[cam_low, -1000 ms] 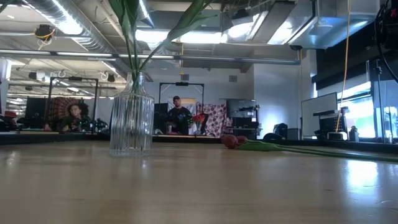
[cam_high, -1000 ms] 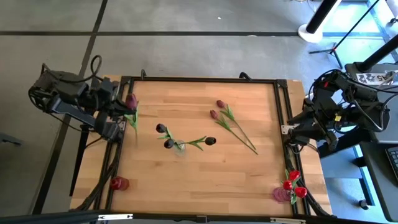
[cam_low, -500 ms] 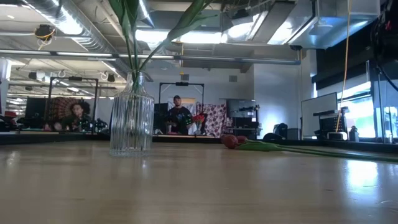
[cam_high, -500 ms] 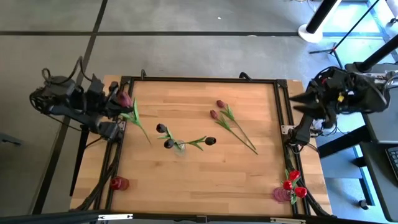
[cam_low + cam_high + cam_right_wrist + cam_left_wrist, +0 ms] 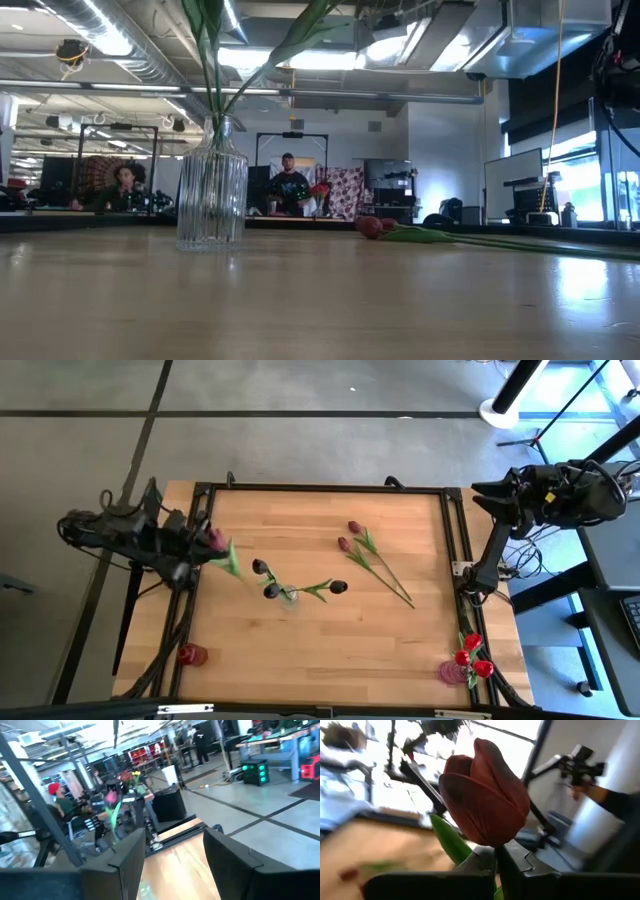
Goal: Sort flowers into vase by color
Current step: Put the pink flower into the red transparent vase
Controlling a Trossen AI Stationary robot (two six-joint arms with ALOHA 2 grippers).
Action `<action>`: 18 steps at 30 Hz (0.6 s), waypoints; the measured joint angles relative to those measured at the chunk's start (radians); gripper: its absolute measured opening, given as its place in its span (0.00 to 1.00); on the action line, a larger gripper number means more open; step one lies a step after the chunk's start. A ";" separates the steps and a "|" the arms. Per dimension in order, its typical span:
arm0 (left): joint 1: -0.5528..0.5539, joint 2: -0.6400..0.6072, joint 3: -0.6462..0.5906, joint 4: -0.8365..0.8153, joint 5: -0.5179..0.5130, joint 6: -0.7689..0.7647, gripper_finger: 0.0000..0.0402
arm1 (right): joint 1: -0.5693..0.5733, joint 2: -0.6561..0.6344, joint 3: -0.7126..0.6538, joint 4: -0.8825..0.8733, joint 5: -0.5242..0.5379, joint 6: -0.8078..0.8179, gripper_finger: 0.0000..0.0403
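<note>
Grey concrete floor around the wooden table, crossed by dark seams. Overhead, silver ducts and bright strip lights — an open, industrial ceiling. Far behind, a white wall, a dark doorway frame, desks with monitors. Two people at the back, one seated at the left. Tall window at the right, daylight pouring in. Possibly a patterned cloth beside the doorway — too small to tell.
</note>
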 joint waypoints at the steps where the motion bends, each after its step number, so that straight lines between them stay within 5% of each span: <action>1: 0.000 -0.018 0.004 -0.030 0.028 -0.025 0.00 | 0.000 0.000 0.000 0.006 0.008 0.000 0.50; 9: 0.000 -0.205 0.081 -0.301 0.254 -0.054 0.00 | 0.000 0.045 0.000 0.146 0.036 0.000 0.50; 18: 0.000 -0.300 0.084 -0.246 0.531 0.004 0.00 | 0.000 0.151 -0.003 0.379 0.039 0.001 0.50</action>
